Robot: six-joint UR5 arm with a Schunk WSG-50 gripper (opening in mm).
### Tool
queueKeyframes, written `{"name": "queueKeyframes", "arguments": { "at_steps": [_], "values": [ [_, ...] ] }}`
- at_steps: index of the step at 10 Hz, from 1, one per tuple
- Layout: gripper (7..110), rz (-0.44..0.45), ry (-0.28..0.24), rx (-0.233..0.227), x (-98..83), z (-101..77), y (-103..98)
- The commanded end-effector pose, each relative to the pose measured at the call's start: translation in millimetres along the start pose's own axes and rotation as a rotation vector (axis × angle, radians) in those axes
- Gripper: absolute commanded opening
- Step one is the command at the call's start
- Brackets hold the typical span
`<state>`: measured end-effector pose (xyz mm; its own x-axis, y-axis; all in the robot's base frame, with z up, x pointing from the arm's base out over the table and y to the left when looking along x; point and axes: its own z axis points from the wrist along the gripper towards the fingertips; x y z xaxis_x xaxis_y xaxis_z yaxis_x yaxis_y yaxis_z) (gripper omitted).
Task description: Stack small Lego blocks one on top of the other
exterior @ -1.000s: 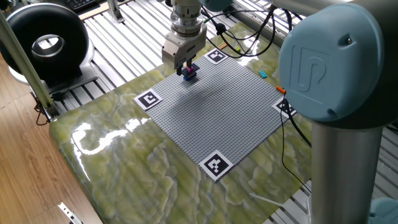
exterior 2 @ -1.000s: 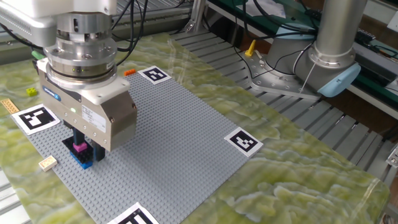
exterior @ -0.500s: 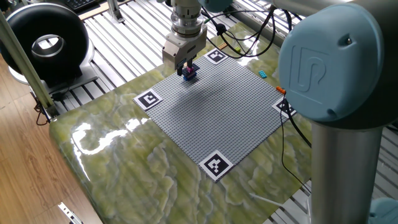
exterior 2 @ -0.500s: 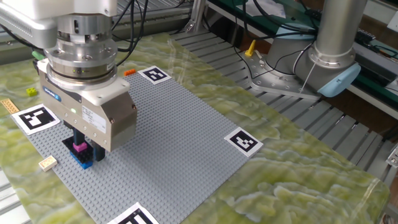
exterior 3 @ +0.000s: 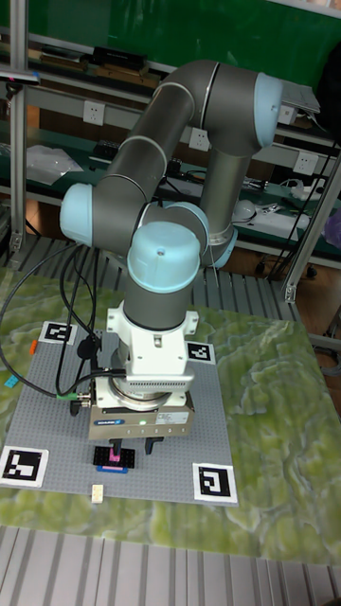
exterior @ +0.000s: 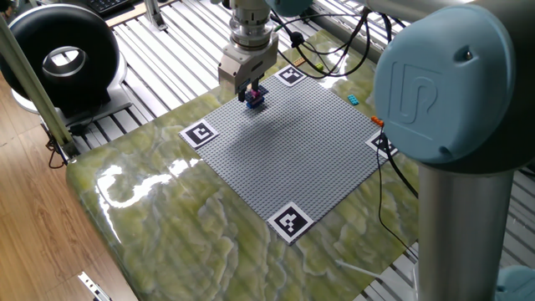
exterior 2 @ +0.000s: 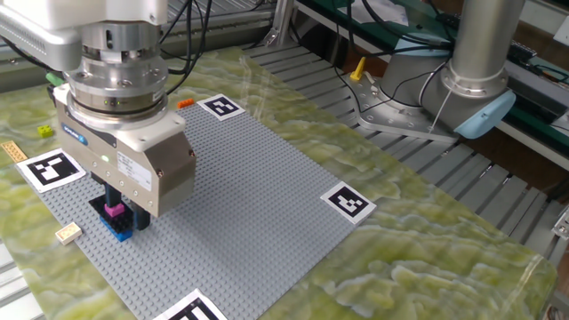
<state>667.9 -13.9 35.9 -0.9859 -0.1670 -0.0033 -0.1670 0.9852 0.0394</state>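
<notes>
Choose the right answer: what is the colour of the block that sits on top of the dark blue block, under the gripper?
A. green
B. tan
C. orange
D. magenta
D. The magenta block sits on the blue block on the baseplate, just below the gripper; the tan block lies apart, at the baseplate's edge.
</notes>
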Motion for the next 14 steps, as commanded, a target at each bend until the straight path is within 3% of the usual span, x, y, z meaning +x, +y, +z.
{"name": "queueKeyframes", "arguments": {
  "at_steps": [1, 3, 4, 5, 7, 8, 9, 10, 14],
  "values": [
    [44, 0.001, 0.005, -0.007, -1.5, -10.7, -1.9],
    [44, -0.009, -0.020, -0.006, -7.6, -20.7, -9.4],
    [22, 0.010, -0.054, -0.005, -16.8, -26.1, -15.7],
    [22, 0.017, -0.112, 0.048, -31.5, -33.7, -36.6],
    [22, 0.042, -0.261, -0.050, -69.1, -49.1, -27.7],
    [22, 0.046, -0.288, -0.034, -77.0, -53.9, -38.6],
    [22, 0.052, -0.289, -0.022, -76.8, -55.7, -43.1],
    [7, 0.064, -0.279, -0.035, -75.9, -53.9, -39.5],
    [7, 0.026, -0.250, 0.018, -72.6, -49.6, -53.7]
  ]
}}
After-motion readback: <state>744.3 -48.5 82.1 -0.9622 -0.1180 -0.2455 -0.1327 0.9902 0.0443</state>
